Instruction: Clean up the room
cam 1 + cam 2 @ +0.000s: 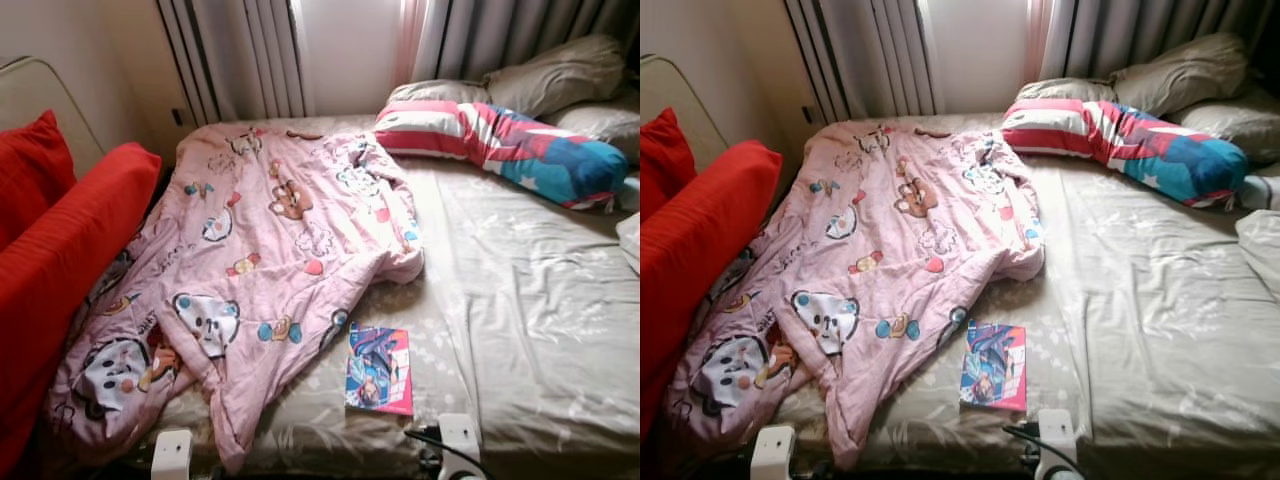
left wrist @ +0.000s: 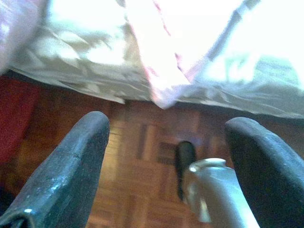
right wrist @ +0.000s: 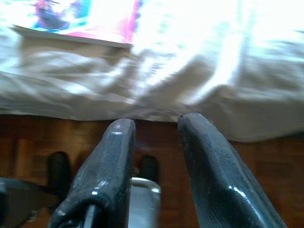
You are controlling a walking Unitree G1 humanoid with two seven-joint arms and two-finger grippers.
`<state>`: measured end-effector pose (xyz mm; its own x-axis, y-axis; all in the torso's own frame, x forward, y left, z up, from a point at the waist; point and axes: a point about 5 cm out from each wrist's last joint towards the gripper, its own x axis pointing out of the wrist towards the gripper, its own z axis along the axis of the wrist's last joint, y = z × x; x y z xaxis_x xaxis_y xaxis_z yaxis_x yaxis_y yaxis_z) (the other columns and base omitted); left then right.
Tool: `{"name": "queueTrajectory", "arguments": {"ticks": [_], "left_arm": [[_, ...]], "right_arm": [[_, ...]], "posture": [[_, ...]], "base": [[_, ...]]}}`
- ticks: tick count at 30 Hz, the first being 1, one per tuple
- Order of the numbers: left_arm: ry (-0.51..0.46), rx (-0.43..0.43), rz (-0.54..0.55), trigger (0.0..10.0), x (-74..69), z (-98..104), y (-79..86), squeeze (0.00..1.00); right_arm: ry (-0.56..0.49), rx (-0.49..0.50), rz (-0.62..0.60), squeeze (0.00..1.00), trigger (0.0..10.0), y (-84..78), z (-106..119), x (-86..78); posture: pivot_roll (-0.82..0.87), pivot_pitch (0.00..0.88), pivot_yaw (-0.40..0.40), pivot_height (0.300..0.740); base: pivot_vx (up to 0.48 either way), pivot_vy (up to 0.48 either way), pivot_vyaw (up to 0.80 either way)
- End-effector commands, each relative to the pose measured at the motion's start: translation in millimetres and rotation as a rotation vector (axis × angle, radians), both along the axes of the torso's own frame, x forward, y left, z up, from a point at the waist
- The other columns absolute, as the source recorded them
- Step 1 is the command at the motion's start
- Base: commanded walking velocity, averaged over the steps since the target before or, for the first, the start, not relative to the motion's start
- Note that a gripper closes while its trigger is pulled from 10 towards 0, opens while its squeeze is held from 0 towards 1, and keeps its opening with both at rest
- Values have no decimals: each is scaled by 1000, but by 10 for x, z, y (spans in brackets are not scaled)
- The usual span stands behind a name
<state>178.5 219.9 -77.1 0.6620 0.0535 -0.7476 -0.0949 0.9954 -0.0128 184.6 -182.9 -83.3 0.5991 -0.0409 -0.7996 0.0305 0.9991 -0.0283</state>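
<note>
From the head, the bed lies ahead under a beige sheet. A pink cartoon blanket sprawls crumpled over its left half, one corner hanging over the near edge. A colourful book lies flat near the near edge, just beside the blanket's right side. At the far right corner a striped long pillow leans against grey pillows. Red cushions are stacked along the bed's left edge.

At the left wrist, the left gripper hangs over the wooden floor below the bed's near edge, fingers spread wide, holding nothing.

At the right wrist, the right gripper hangs beneath the book's edge of the bed, fingers only narrowly apart and empty.
</note>
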Motion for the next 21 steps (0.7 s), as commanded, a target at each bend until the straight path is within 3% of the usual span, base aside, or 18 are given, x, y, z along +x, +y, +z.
{"name": "queueTrajectory", "arguments": {"ticks": [1, 13, 21], "left_arm": [[36, 12, 9, 10000, -95, -35, 60, 0], [-9, 15, 16, 10000, -55, -5, 61, 0], [-148, -15, 79, 10000, 91, 100, 53, 0]], "right_arm": [[5, 21, -8, 0, 10000, 59, -18, -25], [-51, 49, -20, 0, 10000, 66, 16, 21], [-180, 57, -32, 0, 10000, 61, 126, 173]], "posture": [[-34, 7, 63, 740], [-35, 28, 58, 740], [-28, 45, 53, 740]], "base": [[0, 0, 0], [0, 0, 0], [0, 0, 0]]}}
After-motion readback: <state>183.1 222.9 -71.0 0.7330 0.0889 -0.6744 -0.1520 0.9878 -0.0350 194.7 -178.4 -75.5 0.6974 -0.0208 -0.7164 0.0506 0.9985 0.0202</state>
